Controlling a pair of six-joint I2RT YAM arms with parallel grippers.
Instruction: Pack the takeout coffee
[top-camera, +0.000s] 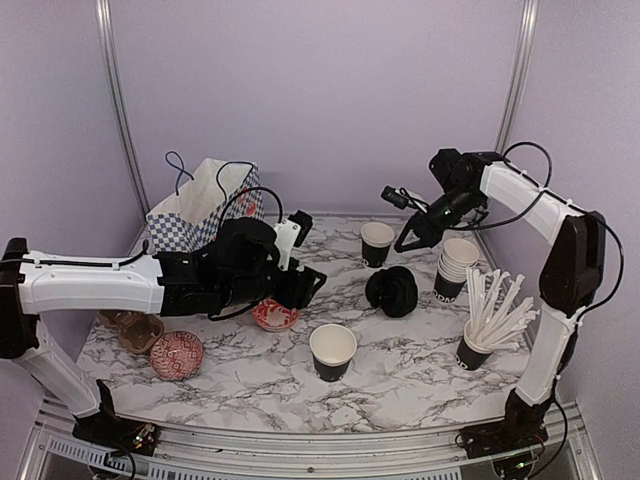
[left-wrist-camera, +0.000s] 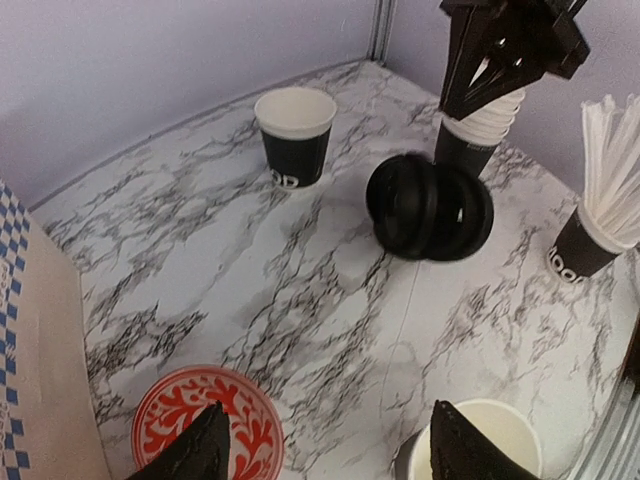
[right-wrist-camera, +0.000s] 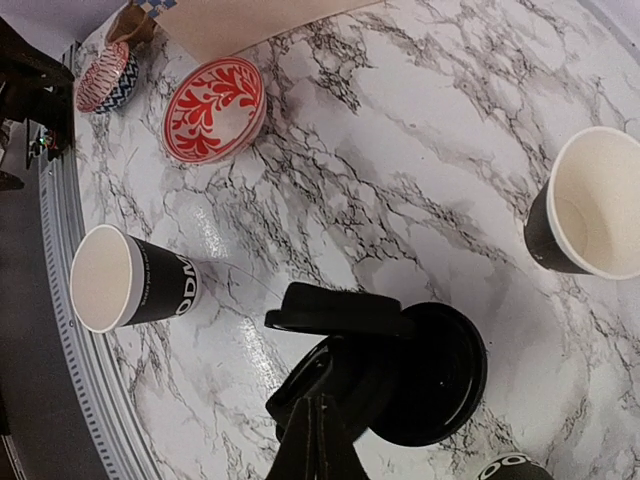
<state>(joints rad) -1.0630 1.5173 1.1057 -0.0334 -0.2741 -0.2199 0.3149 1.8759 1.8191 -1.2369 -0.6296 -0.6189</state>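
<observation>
At the far left of the marble desk (top-camera: 420, 370) sit a brown cup carrier and, just beside it toward the front, a red patterned bowl (top-camera: 177, 355). Behind them, in the back-left corner, a blue-checked paper bag (top-camera: 195, 205) stands upright with its mouth open.

The left arm reaches in from the left. The left claw (left-wrist-camera: 328, 425) hangs above the desk with its fingers spread wide and nothing between them. In its wrist view one finger lies over a second bowl (top-camera: 275, 317), red with a white leaf pattern. The other lies over the rim of the near cup (top-camera: 333, 352).

The near cup is black with a cream inside. It stands upright and open-topped toward the front middle of the desk. A far cup (top-camera: 377, 243) of the same kind stands open-topped toward the back. Between the two and slightly to the right lies a heap of black lids (top-camera: 392, 292), tipped on its side on the desk, touching neither cup.

The right claw (top-camera: 408, 243) hangs in the air just right of the far cup and behind the lids, with its fingers pressed together. Whether anything is pinched in them cannot be told.

Further right stands a stack of cups (top-camera: 457, 265). Nearer the front is a cup of straws (top-camera: 478, 340), with white straws fanning out of it.
</observation>
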